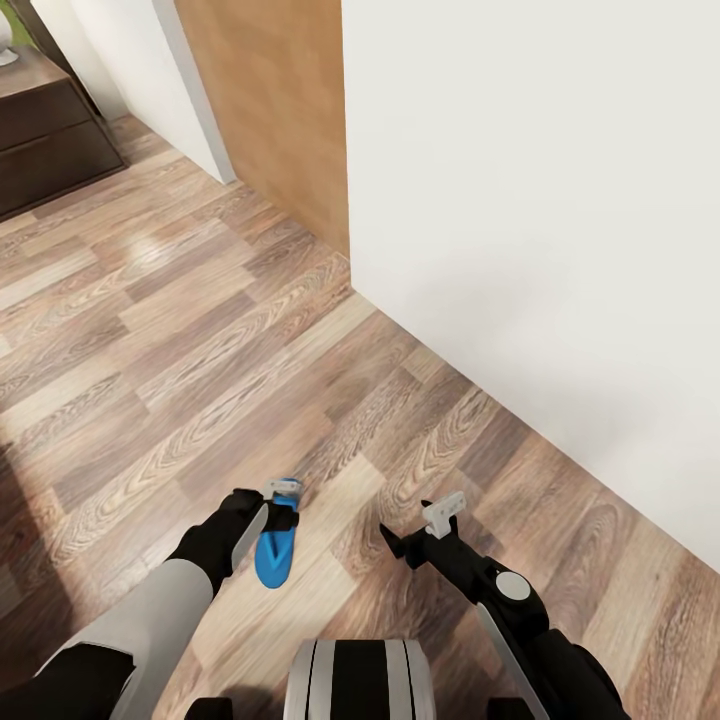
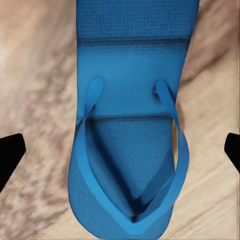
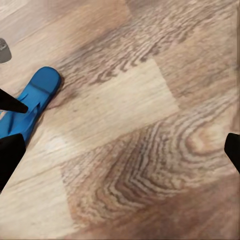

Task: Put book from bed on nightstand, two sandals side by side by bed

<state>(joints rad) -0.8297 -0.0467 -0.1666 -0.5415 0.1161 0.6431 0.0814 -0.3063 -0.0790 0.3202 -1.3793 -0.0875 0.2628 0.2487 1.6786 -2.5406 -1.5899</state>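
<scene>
Blue sandal (image 1: 273, 553): lying flat on the wood-plank floor (image 1: 180, 380), near and left of centre, under the left gripper (image 1: 283, 512); strap side up in the left wrist view (image 2: 131, 125).
Left gripper state: spread wide, fingertips well apart on either side of the sandal, touching nothing.
Right gripper (image 1: 415, 535): low over bare planks just right of the sandal, spread wide, holding nothing.
Step in hand: likely lining up to pick up this one sandal; book, bed and second sandal out of view.
Next move calls for: probably lowering the left gripper squarely over the sole and closing across its width; thin flat sole, so a low pinch.
Edges: white wall (image 1: 530, 200) running along the right, from far to near; dark wooden cabinet (image 1: 45, 130) at far left.
Open room: broad floor to the left and far; tighter on the right near the wall.
</scene>
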